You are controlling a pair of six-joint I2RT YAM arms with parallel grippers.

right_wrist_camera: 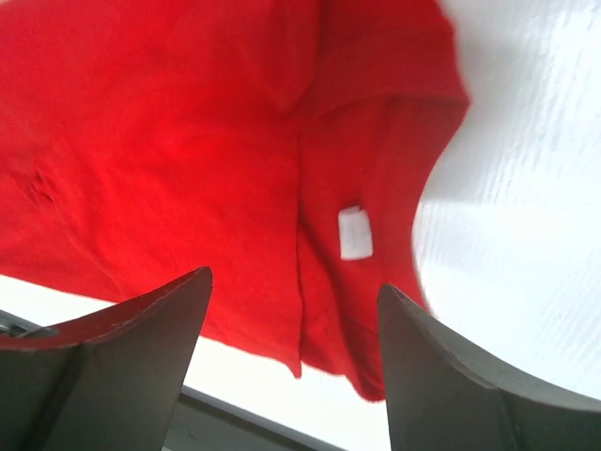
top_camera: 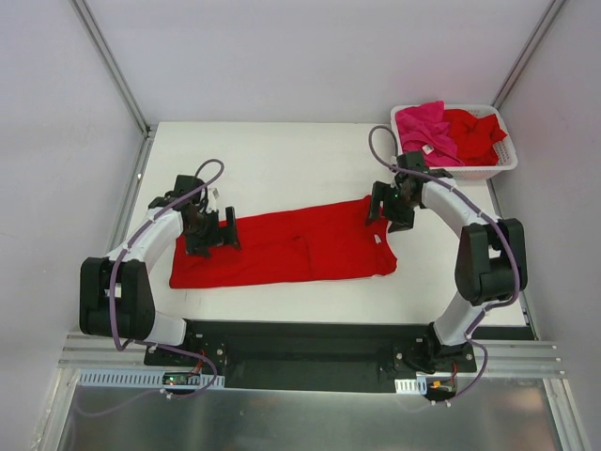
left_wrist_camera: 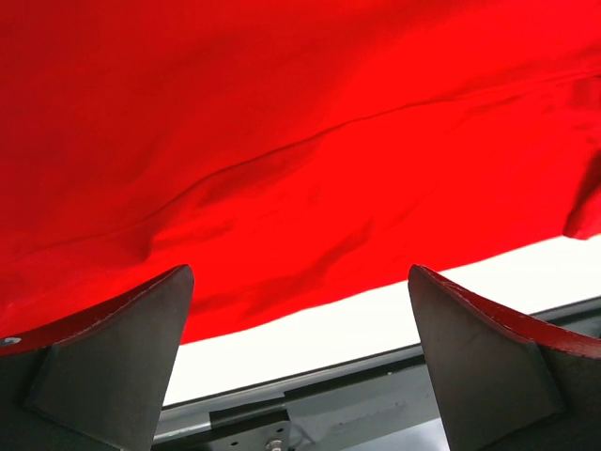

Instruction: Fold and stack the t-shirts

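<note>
A red t-shirt (top_camera: 300,246) lies flat on the white table, folded into a long band running left to right. Its neck end, with a small white label (right_wrist_camera: 355,231), is at the right. My left gripper (top_camera: 214,235) hovers over the shirt's left part, open, with only cloth (left_wrist_camera: 282,122) and table beneath it (left_wrist_camera: 299,282). My right gripper (top_camera: 388,209) stands over the neck end, open (right_wrist_camera: 293,287), with nothing between its fingers and the red cloth (right_wrist_camera: 169,141) below. A magenta-pink t-shirt (top_camera: 427,127) and another red one (top_camera: 474,132) lie crumpled in the basket.
The white slotted basket (top_camera: 502,167) stands at the back right corner of the table, just behind the right arm. Grey walls close in the table on the left, right and back. A black rail (top_camera: 310,343) with both arm bases runs along the near edge.
</note>
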